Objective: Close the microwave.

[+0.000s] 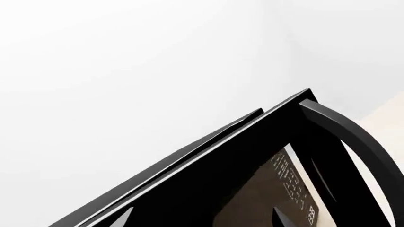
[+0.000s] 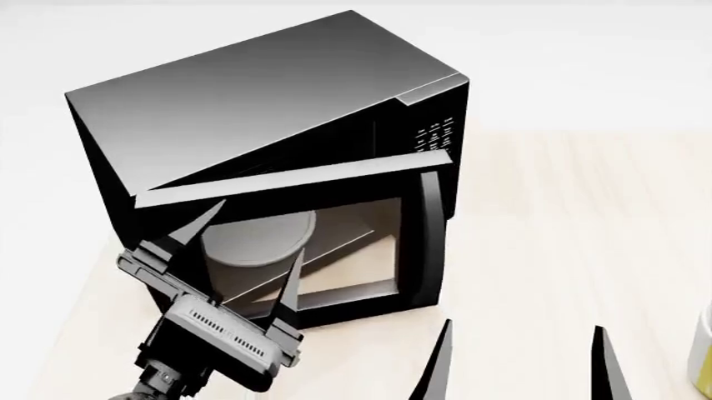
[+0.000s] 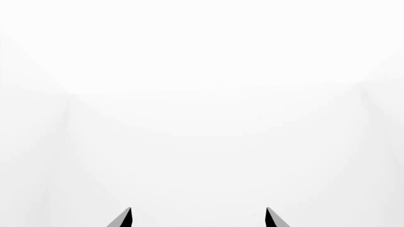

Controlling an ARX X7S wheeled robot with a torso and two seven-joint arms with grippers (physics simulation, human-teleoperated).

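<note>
The microwave (image 2: 278, 125) sits on the table (image 2: 556, 233) with its door (image 2: 333, 242) partly open. The left gripper (image 2: 250, 250) is right in front of the door, fingers spread wide and holding nothing. The right gripper (image 2: 523, 367) waits farther off, also wide.

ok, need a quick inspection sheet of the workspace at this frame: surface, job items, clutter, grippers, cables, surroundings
Surface: light wooden table, bare to the right of the microwave.
Job's things: black microwave, door partly open, curved handle at its free edge, turntable plate visible through the glass, keypad showing.
Clutter: yellowish object at the table's right edge, cut off; cannot identify.
Grippers: left gripper open, in front of the door glass; contact unclear. Right gripper open, holding nothing.
Cables: nothing seen.
Surroundings: plain white background.
</note>
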